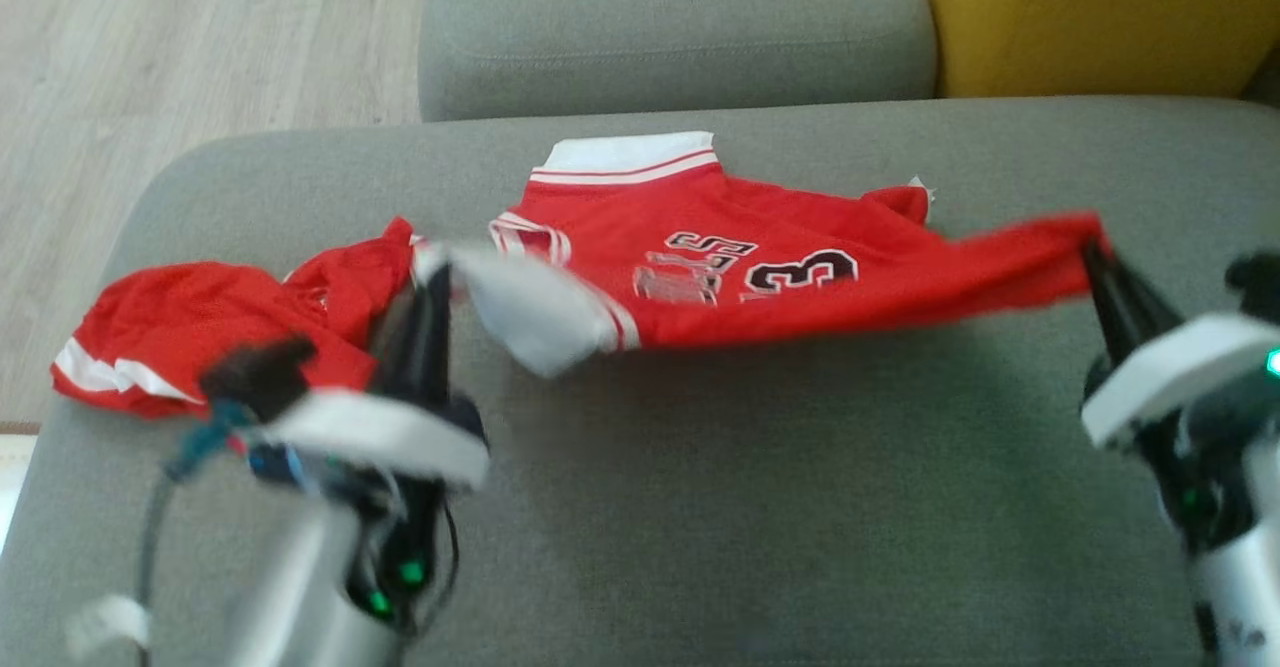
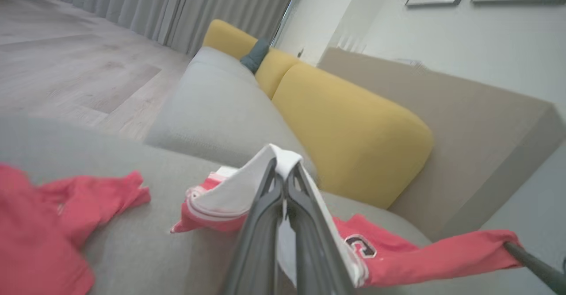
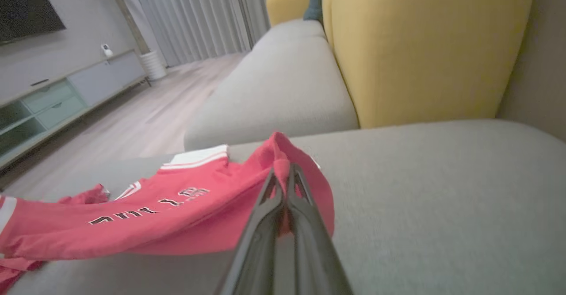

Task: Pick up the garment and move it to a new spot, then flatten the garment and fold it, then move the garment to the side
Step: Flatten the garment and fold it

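Jersey (image 1: 760,267) held stretched over sofa (image 1: 700,507): clamped by L gripper (image 1: 432,277) & R gripper (image 1: 1095,257). Flatten, fold, side move pending.

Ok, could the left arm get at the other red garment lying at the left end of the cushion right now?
Probably not yet: the left end effector is shut on the white edge of the jersey. The other red garment lies close beside it with nothing between, so after letting go, likely yes.
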`<state>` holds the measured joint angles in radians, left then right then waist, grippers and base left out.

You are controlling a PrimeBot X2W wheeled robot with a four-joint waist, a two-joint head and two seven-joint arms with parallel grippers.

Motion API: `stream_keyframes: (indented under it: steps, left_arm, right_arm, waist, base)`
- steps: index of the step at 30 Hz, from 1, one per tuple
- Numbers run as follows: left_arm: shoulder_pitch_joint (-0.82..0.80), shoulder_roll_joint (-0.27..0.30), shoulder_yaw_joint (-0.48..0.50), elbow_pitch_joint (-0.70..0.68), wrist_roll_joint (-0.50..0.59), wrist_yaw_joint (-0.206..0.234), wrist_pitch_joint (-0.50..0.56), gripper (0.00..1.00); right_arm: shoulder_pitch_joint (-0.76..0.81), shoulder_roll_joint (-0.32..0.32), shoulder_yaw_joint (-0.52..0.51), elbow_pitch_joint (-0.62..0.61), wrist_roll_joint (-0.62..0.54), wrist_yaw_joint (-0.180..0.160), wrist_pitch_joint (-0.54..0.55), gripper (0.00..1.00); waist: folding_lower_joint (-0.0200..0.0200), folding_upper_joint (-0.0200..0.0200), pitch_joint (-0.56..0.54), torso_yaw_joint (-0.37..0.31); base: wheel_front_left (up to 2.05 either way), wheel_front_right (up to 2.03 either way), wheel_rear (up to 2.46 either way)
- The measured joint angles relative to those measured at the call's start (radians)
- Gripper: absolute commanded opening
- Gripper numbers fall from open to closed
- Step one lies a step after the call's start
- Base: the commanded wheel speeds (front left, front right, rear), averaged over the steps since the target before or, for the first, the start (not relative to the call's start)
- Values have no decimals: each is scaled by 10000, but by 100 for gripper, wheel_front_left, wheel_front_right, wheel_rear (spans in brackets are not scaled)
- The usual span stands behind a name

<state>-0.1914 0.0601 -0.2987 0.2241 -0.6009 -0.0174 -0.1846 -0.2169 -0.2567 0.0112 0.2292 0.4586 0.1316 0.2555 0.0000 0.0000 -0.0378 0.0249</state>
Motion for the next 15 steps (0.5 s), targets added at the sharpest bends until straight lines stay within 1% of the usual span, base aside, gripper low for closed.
stream_keyframes:
  steps: [2, 4, 6, 11, 15]
  left_arm:
    - [-379, -10, 236, -660, -295, 21, 341, 0]
    - [-1198, -25, 598, -1569, -777, 244, 851, 0]
    - [-1788, -48, 861, -1987, -1164, 428, 1198, 0]
    - [-2966, -111, 1392, -2581, -1810, 895, 1672, 0]
    - [-3481, -144, 1626, -2984, -2155, 1214, 1847, 0]
  right_arm:
    - [-402, -221, 295, -293, 146, 0, -2, 0]
    - [-1106, -460, 654, -646, 433, 0, 15, 0]
    - [-1597, -531, 788, -786, 665, 0, 90, 0]
    - [-2781, -759, 915, -1083, 1024, 0, 102, 0]
    - [-3299, -849, 1020, -1453, 1051, 0, 290, 0]
  waist:
    - [0, 0, -89, -40]
    - [0, 0, -220, -143]
    - [0, 0, -314, -217]
    - [0, 0, -547, -411]
    - [0, 0, -725, -549]
  base:
    - [0, 0, 0]
    - [0, 0, 0]
    - [0, 0, 0]
    - [0, 0, 0]
    - [0, 0, 0]
